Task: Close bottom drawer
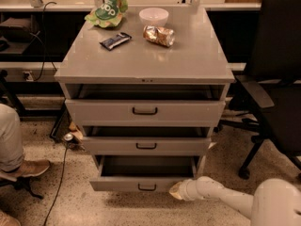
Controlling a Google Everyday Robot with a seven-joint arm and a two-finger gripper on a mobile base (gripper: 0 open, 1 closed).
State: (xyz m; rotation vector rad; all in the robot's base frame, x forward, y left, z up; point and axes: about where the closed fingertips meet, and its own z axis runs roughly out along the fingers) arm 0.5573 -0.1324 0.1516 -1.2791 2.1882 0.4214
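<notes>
Now, bottom drawer [117, 183]: open.
Gripper [176, 190]: at its front's 4 o'clock corner; grip state unclear.
Chair [277, 102]: drawer's 2 o'clock, apart.

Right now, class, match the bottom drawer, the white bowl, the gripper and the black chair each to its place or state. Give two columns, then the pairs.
1 bottom drawer
2 white bowl
3 gripper
4 black chair

a at the back of the cabinet top
b on the floor, right of the cabinet
c pulled out, lowest of three
d low, by the bottom drawer's front right corner

Pairs: 1-c, 2-a, 3-d, 4-b
</notes>
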